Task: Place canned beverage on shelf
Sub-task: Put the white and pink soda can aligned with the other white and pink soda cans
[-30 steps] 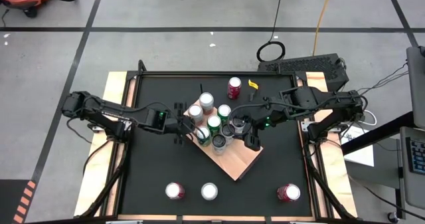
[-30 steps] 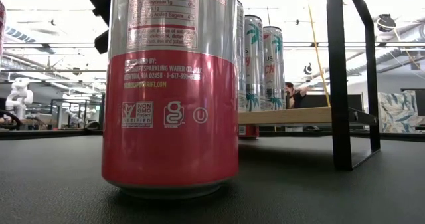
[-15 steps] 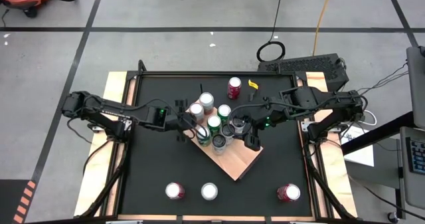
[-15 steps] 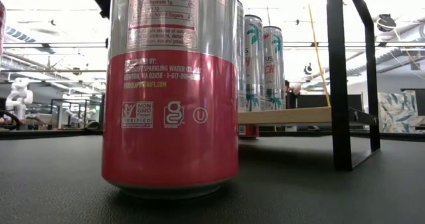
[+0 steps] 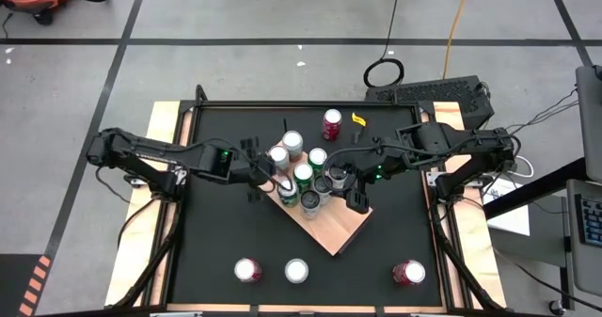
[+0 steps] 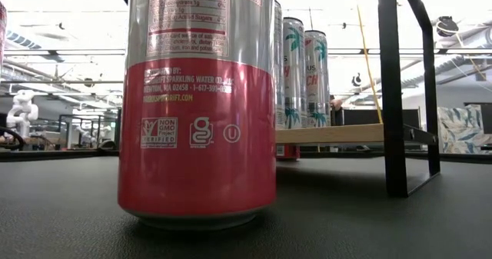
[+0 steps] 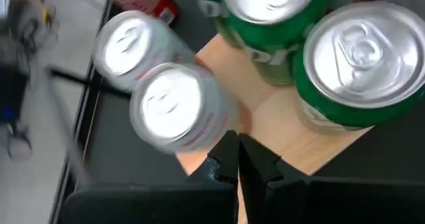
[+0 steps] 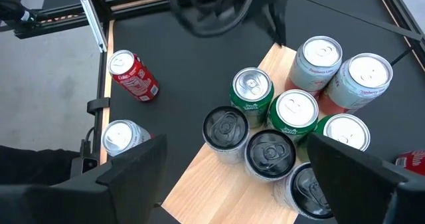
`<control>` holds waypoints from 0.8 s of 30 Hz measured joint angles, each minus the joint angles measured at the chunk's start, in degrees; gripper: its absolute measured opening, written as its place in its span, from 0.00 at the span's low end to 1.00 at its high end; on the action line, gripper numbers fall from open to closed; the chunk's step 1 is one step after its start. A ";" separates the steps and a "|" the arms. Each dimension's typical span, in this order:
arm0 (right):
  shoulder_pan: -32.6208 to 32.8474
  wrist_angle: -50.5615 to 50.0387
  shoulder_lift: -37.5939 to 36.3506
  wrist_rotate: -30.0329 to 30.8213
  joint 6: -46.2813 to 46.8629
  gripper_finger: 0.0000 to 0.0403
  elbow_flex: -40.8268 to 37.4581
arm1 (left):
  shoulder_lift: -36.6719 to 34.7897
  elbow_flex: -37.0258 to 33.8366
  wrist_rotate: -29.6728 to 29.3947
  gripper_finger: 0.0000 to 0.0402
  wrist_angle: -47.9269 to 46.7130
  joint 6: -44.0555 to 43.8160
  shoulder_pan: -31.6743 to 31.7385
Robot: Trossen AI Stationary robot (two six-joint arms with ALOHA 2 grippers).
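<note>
1. The shelf [image 5: 331, 225] is sitting turned at an angle in the middle of the black table [image 5: 216, 232], and a cluster of cans [image 5: 299, 174] is crowding its far corner, likely packed tight to leave the bare near half open for more.
2. The left gripper [image 7: 238, 159] is hanging at that loaded corner with its jaws pressed together on nothing, its tips just beside a silver-and-pink can [image 7: 178, 112].
3. The right gripper [image 5: 356, 201] is hovering over the shelf's right edge, jaws spread wide and carrying nothing, apparently free to fetch another can.
4. Three cans [image 5: 296, 271] are waiting along the table's near edge, and a red can [image 5: 332, 123] is standing apart at the far side.
5. The right wrist view is showing dark-topped cans [image 8: 268, 152] among the green ones; the low view shows a red-and-silver can [image 6: 198, 97] close up and how the shelf board is standing raised off the table.
</note>
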 joint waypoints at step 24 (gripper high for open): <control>4.67 -3.50 0.00 -3.17 11.21 0.85 0.00 | -2.44 20.84 6.55 0.01 -8.92 -17.40 -1.14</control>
